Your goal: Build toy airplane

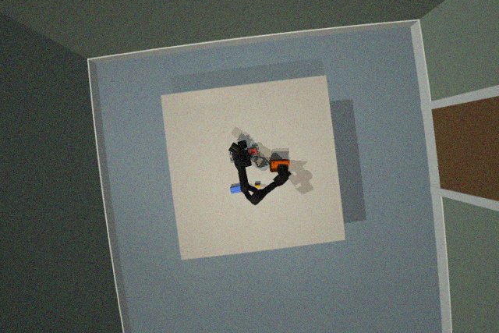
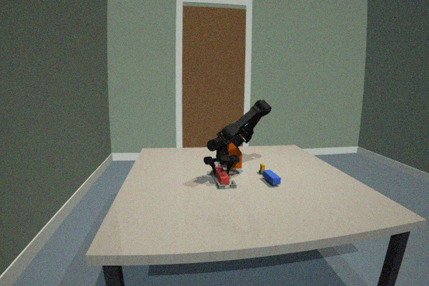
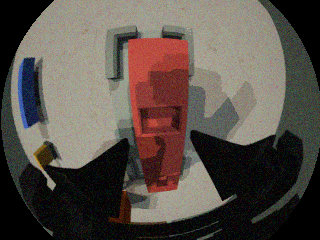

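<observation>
The red fuselage (image 1: 253,151) (image 2: 222,176) (image 3: 159,60) lies lengthwise in the grey cradle (image 2: 232,184) (image 3: 113,57), between its corner brackets, and looks level. Its larger top socket and the small socket near its narrow tail are empty. My gripper (image 2: 221,172) (image 3: 159,138) is open, pointing down, with one finger on each side of the fuselage and gaps between. The blue wing (image 1: 235,189) (image 2: 271,177) (image 3: 28,92) lies on the table off to the side. The small yellow tail fin (image 1: 257,186) (image 2: 262,167) (image 3: 44,155) stands near it. The cradle's tail end is partly hidden by the fingers.
An orange block (image 1: 279,164) (image 2: 236,159) (image 3: 125,207) is beside the arm's base, behind the cradle in the exterior view. The arm's links pass above the table (image 1: 201,216) (image 2: 179,220), close over the wing and fin in the top view.
</observation>
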Action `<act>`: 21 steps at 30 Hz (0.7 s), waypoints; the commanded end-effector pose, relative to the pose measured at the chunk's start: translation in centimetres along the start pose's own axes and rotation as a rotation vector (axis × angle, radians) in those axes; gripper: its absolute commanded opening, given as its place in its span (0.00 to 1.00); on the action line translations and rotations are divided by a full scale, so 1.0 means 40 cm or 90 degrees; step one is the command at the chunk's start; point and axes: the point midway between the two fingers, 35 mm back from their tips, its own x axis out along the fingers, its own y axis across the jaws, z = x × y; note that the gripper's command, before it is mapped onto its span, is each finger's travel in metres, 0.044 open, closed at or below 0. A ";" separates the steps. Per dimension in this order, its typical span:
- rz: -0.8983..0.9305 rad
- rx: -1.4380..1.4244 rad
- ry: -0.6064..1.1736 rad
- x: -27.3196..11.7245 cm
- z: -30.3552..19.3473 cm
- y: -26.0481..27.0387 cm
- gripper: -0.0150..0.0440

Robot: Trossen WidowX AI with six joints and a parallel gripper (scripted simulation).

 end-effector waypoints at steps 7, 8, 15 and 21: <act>-0.001 -0.001 -0.001 -0.001 0.001 0.000 1.00; -0.001 -0.001 -0.001 -0.001 0.001 0.000 1.00; -0.011 0.010 -0.002 -0.179 0.006 -0.015 1.00; -0.001 0.005 -0.001 -0.268 -0.005 -0.012 1.00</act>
